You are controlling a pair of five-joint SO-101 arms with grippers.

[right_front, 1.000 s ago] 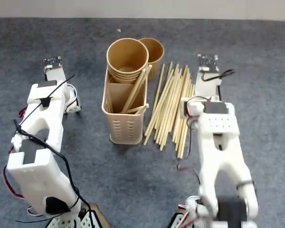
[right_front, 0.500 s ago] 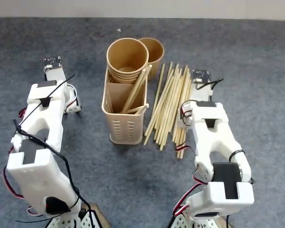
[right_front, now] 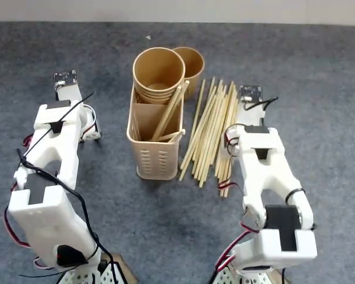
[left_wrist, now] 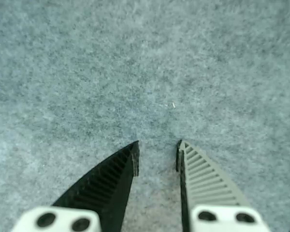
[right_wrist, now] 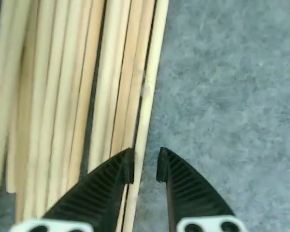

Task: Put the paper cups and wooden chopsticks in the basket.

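Observation:
A tan slotted basket (right_front: 155, 142) stands mid-table with stacked paper cups (right_front: 158, 71) in its far end and a few wooden chopsticks (right_front: 169, 112) leaning inside. One more paper cup (right_front: 193, 61) sits on the carpet behind it. Loose chopsticks (right_front: 213, 130) lie in a fan to the basket's right. My right arm (right_front: 257, 148) hangs over that pile's right edge. My right gripper (right_wrist: 145, 164) is open by a narrow gap astride the outermost chopstick (right_wrist: 147, 92). My left gripper (left_wrist: 157, 150) is open over bare carpet, holding nothing.
Grey carpet (right_front: 319, 71) covers the table. My left arm (right_front: 53, 148) stretches along the left side, well apart from the basket. Open carpet lies right of the chopstick pile and in front of the basket.
My right arm has come down onto the right edge of the chopstick pile, then nearly stopped. The left arm, basket and cups have not moved.

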